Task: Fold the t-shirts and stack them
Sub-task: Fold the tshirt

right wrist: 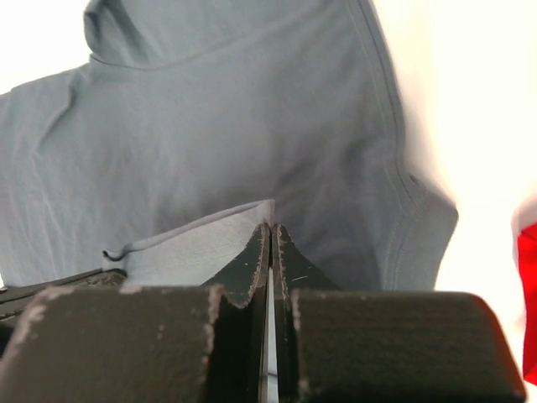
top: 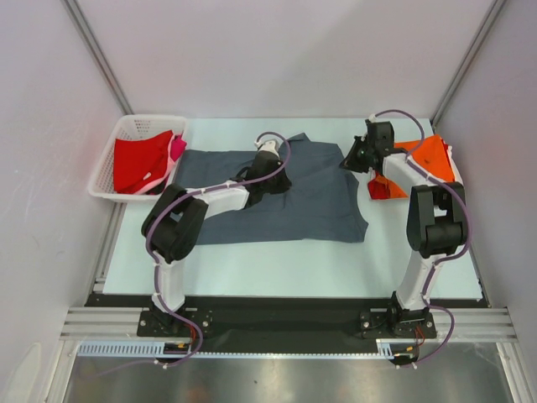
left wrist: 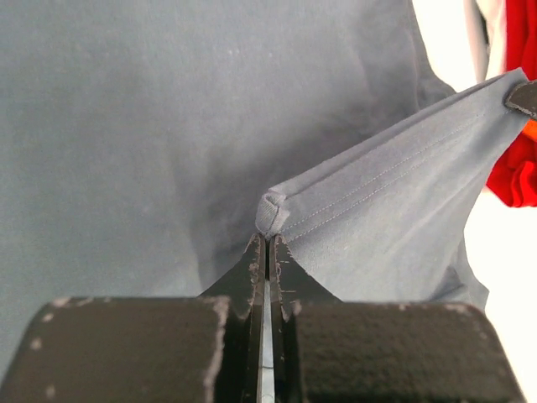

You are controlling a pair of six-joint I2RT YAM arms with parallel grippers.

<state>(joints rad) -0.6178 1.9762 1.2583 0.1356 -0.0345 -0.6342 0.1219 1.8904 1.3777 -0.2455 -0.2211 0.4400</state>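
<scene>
left tool (left wrist: 267, 245): we see it pinched shut on a hem of the slate-grey t-shirt (top: 323, 206).
right tool (right wrist: 270, 231): we see it clamped on that shirt's edge.

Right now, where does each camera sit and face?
Top external: above and behind the bases, looking down at the table; both arms show.
Left wrist: on the left arm, looking along the left gripper, shut on the grey t-shirt.
Right wrist: on the right arm, along the right gripper, shut on the same shirt.
Shared: all three show that shirt.
</scene>
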